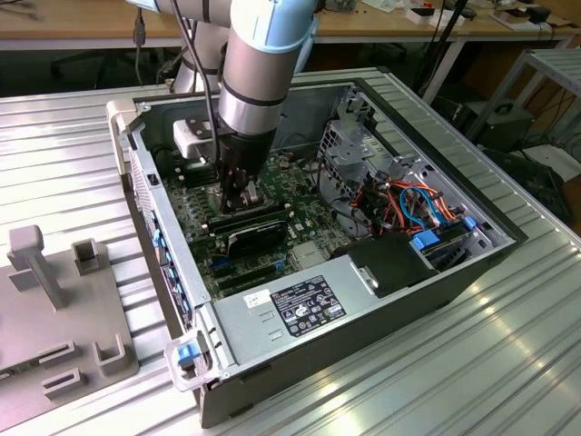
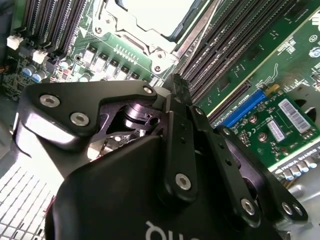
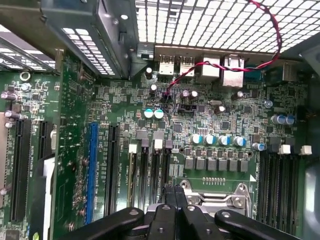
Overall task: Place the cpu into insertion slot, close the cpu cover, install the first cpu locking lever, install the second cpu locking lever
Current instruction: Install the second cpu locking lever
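The cpu (image 2: 157,14) is lying flat inside the insertion slot (image 2: 131,46), its pale, silvery top showing bright in the second wrist view — only part of it is falling within that picture. The cpu cover (image 2: 112,24), a thin silvery metal frame with screw heads at its corners, is sitting around the chip's edge; whether it is fully down cannot be told. The socket's metal rim is resting on the green board, with rows of long black slots flanking it on both sides. In the first wrist view, the slot's (image 3: 216,196) silver edge is peeking out — just below a row of small grey square components.
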`<state>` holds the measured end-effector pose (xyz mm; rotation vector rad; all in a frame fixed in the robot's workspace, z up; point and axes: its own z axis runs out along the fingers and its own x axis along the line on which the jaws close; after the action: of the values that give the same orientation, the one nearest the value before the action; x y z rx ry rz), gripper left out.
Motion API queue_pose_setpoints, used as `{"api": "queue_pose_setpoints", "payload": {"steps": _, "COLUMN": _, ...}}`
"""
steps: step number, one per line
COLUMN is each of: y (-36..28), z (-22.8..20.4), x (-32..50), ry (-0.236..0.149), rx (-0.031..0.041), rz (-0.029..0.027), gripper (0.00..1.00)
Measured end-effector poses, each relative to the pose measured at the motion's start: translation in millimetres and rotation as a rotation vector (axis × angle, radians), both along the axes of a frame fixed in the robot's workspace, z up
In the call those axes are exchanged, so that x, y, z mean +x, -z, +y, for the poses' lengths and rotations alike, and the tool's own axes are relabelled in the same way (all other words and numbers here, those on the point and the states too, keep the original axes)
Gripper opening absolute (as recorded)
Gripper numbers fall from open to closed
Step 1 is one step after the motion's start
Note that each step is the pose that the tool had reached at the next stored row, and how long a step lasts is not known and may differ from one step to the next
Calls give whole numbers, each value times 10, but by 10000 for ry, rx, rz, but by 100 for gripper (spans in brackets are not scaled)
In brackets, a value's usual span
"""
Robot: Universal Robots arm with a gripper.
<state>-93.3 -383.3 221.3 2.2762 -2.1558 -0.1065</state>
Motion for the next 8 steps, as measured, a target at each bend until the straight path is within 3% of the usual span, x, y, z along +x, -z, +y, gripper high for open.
{"api": "queue_pose_setpoints", "payload": {"steps": 8, "y": 92, "z": 16, "x": -33, "ry": 0, "rx": 0, "rz": -2, "gripper": 10}}
